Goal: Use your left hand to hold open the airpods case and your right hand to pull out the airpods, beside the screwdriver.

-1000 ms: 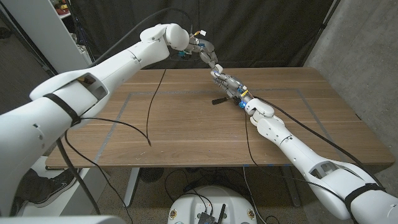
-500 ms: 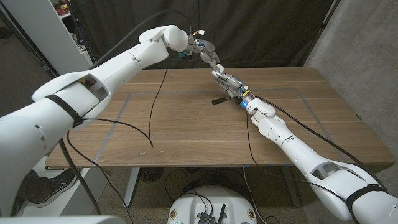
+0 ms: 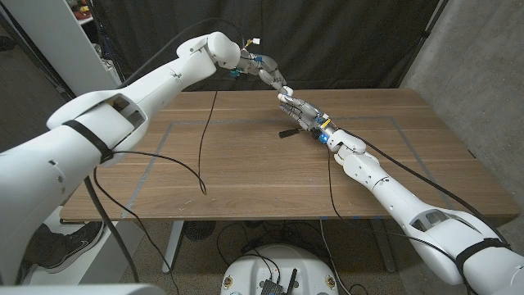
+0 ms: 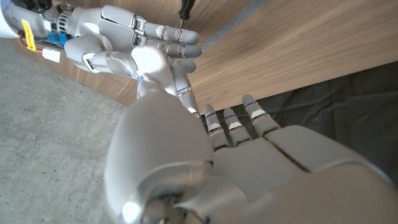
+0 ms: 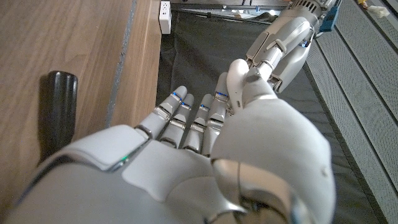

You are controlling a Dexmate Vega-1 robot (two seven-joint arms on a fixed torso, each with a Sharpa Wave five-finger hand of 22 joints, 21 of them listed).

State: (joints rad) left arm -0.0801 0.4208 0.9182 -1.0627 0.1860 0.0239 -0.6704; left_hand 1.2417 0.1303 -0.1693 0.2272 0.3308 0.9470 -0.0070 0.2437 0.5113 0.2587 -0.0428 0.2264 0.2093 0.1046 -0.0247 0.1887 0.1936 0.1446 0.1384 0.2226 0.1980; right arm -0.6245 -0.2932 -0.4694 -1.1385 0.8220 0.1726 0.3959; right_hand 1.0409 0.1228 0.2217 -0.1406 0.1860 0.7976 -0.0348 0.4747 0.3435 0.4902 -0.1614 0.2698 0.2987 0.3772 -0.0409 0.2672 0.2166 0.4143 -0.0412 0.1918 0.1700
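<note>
So I've got both hands meeting up around 12 o'clock on the table (image 3: 246, 164), near the far edge. The left hand (image 3: 268, 72) reaches in from about 11, fingers pointing down toward the right hand (image 3: 299, 109), which comes up from 4 o'clock. Their fingertips look like they're touching or nearly so.

Honestly I can't make out the airpods case anywhere; if it's there, it's buried between the fingers. So I can't tell whether either hand is clamped on something or just curled close. In the left wrist view the right hand's fingers (image 4: 163, 38) look bunched together, and the right wrist view shows the left hand's fingers (image 5: 273, 50) hanging just past mine.

The screwdriver (image 3: 289, 131) lies just beside the right hand, at its 7 o'clock, dark handle on the wood.

My take for doing this well: keep the left hand steady as the anchor, move only the right fingertips, tiny pulls, and don't bump the screwdriver.
</note>
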